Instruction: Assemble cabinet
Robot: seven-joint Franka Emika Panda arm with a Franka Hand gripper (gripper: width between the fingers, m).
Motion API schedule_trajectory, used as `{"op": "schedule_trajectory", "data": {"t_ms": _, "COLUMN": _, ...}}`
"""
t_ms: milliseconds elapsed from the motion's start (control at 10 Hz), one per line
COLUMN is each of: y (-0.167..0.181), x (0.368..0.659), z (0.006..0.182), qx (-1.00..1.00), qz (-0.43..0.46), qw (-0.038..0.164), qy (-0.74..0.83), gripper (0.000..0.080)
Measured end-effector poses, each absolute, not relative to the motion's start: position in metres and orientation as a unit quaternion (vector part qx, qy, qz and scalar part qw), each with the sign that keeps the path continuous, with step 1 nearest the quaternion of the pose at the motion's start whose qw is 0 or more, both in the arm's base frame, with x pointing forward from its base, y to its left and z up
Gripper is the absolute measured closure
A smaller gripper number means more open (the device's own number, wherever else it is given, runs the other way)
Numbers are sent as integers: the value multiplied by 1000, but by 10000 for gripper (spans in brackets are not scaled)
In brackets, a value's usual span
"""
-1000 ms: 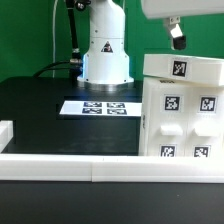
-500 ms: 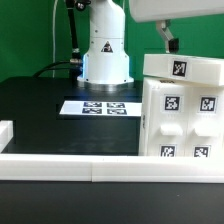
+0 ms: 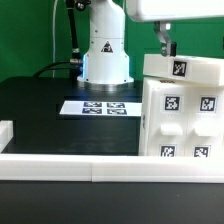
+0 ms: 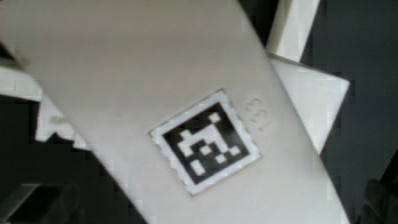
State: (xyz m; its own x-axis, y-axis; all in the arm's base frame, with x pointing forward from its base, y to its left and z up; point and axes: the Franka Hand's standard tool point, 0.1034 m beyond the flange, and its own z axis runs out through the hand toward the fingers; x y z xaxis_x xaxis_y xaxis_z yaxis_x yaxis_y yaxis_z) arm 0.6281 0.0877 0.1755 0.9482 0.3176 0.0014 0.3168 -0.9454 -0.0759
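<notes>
The cabinet (image 3: pixel 182 120) is a large white box with several black-and-white tags. It stands on the black table at the exterior view's right, with a tagged white panel (image 3: pixel 186 68) across its top. My gripper (image 3: pixel 164 42) hangs just above the cabinet's top panel. Only one dark fingertip (image 3: pixel 166 44) shows in the exterior view, but the jaws are fully open. The wrist view is filled by a slanted white tagged panel (image 4: pixel 196 130) very close up. My fingers show at the bottom corners there.
The marker board (image 3: pixel 100 106) lies flat on the black table in front of the white robot base (image 3: pixel 106 55). A low white rail (image 3: pixel 70 165) runs along the table's front edge, with a short return at the exterior view's left (image 3: pixel 5 132).
My gripper has turned but stayed above the cabinet's top panel. The cabinet has not moved.
</notes>
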Motion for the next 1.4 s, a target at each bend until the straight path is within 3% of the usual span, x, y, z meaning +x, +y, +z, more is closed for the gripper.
{"op": "schedule_trajectory", "data": {"t_ms": 300, "y": 81, "x": 628, "z": 174, "qx": -950, "qz": 3, "qw": 33, "qy": -311, "gripper": 2}}
{"op": "schedule_trajectory", "data": {"t_ms": 900, "y": 81, "x": 616, "z": 153, "qx": -950, "qz": 1, "qw": 30, "qy": -312, "gripper": 2}}
{"op": "schedule_trajectory", "data": {"t_ms": 1100, "y": 81, "x": 616, "z": 153, "qx": -951, "qz": 1, "qw": 30, "qy": -308, "gripper": 243}}
{"op": "schedule_trajectory", "data": {"t_ms": 1400, "y": 81, "x": 616, "z": 153, "qx": -959, "qz": 2, "qw": 30, "qy": -280, "gripper": 241}}
